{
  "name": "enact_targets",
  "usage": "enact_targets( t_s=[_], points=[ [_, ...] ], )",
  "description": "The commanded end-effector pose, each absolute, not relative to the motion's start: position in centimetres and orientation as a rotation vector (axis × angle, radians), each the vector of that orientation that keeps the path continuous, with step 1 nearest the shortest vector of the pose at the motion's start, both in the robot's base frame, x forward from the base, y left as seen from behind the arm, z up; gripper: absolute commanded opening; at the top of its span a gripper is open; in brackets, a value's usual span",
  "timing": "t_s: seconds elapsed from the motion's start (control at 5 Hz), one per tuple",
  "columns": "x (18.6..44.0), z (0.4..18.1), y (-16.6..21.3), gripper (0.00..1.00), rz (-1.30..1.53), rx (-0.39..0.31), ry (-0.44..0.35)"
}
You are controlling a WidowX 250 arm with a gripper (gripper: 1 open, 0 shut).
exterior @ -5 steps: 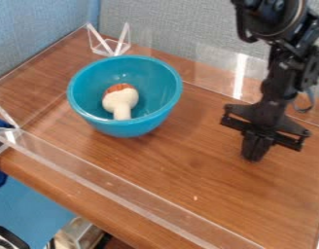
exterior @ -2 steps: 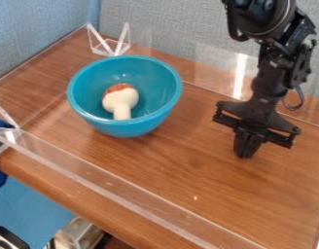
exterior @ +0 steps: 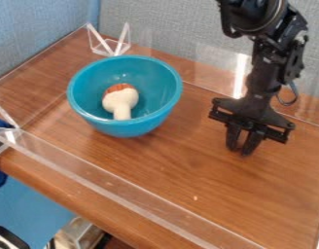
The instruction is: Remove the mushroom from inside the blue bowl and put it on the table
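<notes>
the mushroom (exterior: 118, 98) lies inside the blue bowl (exterior: 124, 95) on the wooden surface (exterior: 189, 165). the gripper (exterior: 249, 146) points down to the bowl's right, well apart, jaws slightly apart, holding nothing.

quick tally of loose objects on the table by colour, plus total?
Blue: 1, the blue bowl
Orange-brown and white: 1, the mushroom, lying inside the bowl
Total: 2
</notes>
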State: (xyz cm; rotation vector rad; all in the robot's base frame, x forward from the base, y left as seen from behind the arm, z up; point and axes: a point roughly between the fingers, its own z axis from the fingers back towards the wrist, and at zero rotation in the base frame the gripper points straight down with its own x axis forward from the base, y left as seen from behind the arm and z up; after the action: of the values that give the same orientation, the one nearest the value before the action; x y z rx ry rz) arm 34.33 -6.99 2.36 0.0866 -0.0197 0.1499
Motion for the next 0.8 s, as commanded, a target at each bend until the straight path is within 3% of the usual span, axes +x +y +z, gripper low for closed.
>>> enact_targets(
  t_s=[0.0, 0.2, 0.4, 0.6],
  points=[
    [35.0, 4.4, -4.9, 0.0, 0.129, 0.077, -0.05],
    [34.9, 5.7, -1.8, 1.0, 0.162, 0.078, -0.057],
    [34.7, 6.4, 1.1, 1.0, 0.282, 0.081, -0.057],
    [33.8, 8.4, 3.0, 1.0, 0.352, 0.053, -0.077]
  ],
)
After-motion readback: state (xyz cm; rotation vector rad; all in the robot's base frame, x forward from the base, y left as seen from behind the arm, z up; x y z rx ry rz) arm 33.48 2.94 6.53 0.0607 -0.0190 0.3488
